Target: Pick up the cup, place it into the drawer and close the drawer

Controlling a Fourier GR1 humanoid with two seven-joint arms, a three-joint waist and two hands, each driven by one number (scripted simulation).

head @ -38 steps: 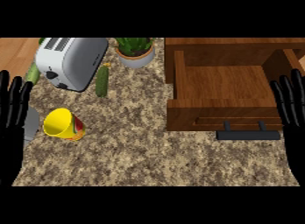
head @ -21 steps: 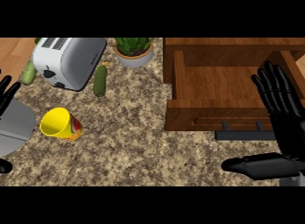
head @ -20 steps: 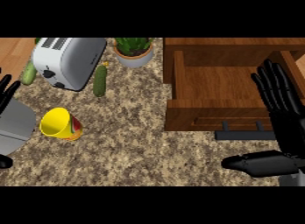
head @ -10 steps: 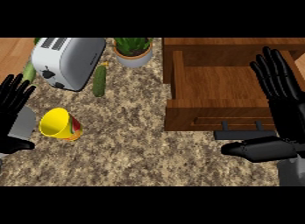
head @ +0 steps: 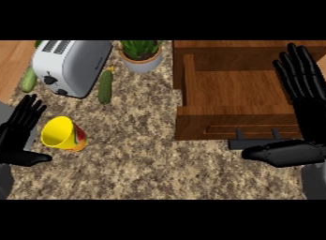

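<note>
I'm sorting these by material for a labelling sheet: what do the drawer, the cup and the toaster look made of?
The drawer looks like brown wood with visible grain and a matte finish; its handle is dark, perhaps metal. The cup looks like smooth yellow plastic or glazed ceramic; I cannot tell which. The toaster looks like brushed grey metal with a soft sheen.

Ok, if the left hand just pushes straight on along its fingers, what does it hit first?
Probably the front of the toaster; the left hand passes left of the yellow cup. Heights are unclear.
</note>
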